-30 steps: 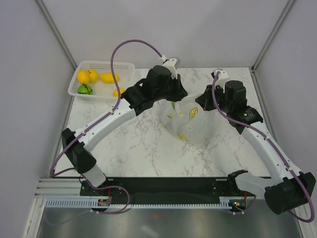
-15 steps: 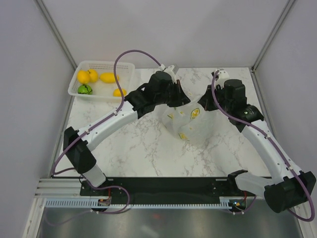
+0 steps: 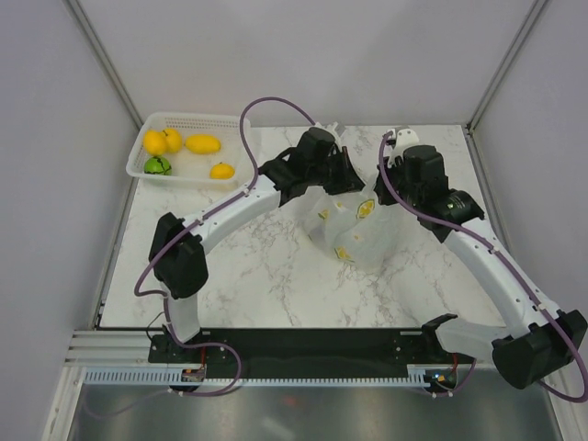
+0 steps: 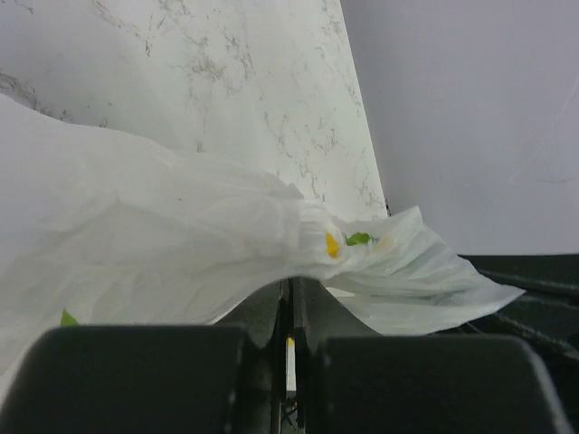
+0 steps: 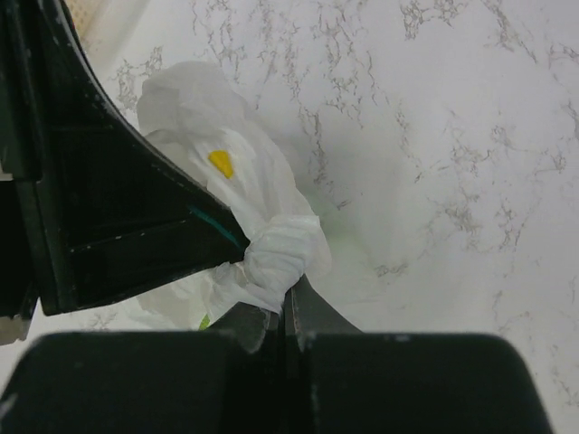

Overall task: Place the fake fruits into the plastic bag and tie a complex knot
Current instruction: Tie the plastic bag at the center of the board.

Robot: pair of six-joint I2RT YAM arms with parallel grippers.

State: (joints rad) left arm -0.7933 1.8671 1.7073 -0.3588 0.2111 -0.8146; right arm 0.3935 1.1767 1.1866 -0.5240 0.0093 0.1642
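Note:
The plastic bag (image 3: 360, 234), white with lemon prints, stands bulging on the marble table, and its contents do not show. My left gripper (image 3: 347, 184) is shut on one handle loop (image 4: 271, 235) at the bag's top. My right gripper (image 3: 384, 188) is shut on the other handle (image 5: 271, 262), right beside the left one. A tight twisted knot (image 5: 282, 253) of white plastic sits between the two grippers. Several fake fruits lie in the white basket (image 3: 234, 124): yellow lemons (image 3: 203, 143) and a green one (image 3: 157, 165).
The basket stands at the far left corner of the table. Grey walls enclose the table on three sides. The purple cable (image 3: 276, 106) of the left arm arches above the table.
My left gripper has moved right with its handle, closing up to the right gripper over the bag's top. The right gripper has stayed almost in place. The bag's top has been drawn tighter.

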